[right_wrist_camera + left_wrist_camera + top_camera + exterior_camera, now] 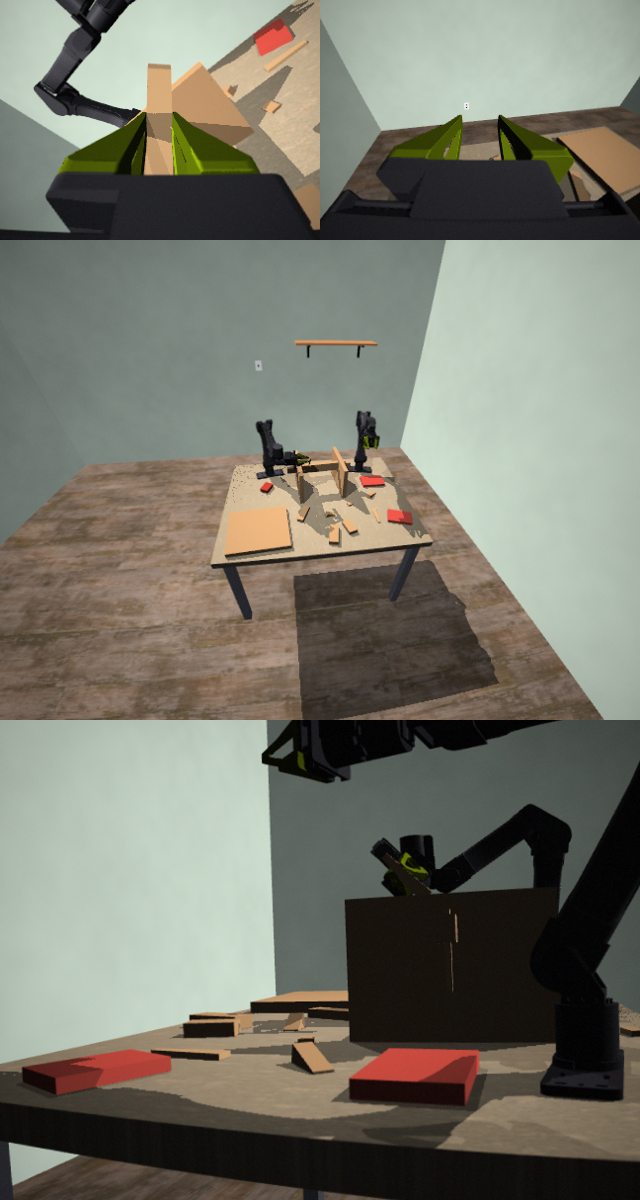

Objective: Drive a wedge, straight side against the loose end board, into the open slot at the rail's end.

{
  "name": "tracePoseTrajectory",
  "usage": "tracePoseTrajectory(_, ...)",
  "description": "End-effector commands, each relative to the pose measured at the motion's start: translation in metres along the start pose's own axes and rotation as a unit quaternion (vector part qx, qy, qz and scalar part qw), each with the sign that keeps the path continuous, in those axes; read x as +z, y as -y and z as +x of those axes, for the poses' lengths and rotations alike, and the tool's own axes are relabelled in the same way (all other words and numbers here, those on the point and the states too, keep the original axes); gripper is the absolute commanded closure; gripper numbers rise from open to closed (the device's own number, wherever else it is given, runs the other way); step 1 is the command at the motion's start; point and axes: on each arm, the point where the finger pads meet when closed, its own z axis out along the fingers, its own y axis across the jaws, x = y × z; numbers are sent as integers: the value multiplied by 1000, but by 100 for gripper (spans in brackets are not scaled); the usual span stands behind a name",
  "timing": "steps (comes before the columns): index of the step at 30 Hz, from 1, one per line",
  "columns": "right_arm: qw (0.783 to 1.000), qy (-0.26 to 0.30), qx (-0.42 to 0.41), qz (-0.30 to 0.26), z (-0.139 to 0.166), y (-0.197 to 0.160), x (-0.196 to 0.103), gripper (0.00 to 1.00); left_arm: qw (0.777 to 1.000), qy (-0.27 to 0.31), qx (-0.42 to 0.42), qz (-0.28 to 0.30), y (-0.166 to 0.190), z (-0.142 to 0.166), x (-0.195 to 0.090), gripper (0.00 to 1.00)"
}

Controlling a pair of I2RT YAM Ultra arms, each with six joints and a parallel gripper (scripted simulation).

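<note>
The right gripper (309, 460) (403, 873) (159, 119) is clamped on a wooden wedge (406, 874) (159, 89), up near the rail (321, 465); its long axis points out past the fingertips, tilted in the exterior view. Likely loose board (301, 486) is on this arm's side, so right is nearer; wedge probably needs lining up with the slot, which I can't make out. Left gripper (370, 442) (264, 758) (480, 117): part-open, empty, well apart.

A robot arm's gripper (405, 874), apparently gripping a wooden wedge (405, 872), hovers above a dark board (449, 968) standing upright on a table (289, 1096), where two red blocks (98, 1070) (416, 1074) lie apart in front, a small wedge (311, 1058) between them.
</note>
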Motion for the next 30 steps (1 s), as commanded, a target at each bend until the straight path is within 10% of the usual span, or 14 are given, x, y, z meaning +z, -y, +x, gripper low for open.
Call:
tracePoseTrajectory(1, 1000, -1, -15, -21, 3, -7, 3, 98, 1000, 23, 2, 0, 1, -22, -1, 61)
tracePoseTrajectory(6, 1000, 2, -11, -16, 6, -9, 4, 98, 1000, 23, 2, 0, 1, -22, -1, 61)
tracePoseTrajectory(7, 1000, 5, -24, -19, -2, -15, 5, 98, 1000, 23, 2, 0, 1, -22, -1, 79)
tracePoseTrajectory(30, 999, 10, -44, -15, -18, -21, 0, 98, 997, -36, 61, -2, 14, 3, 9, 79)
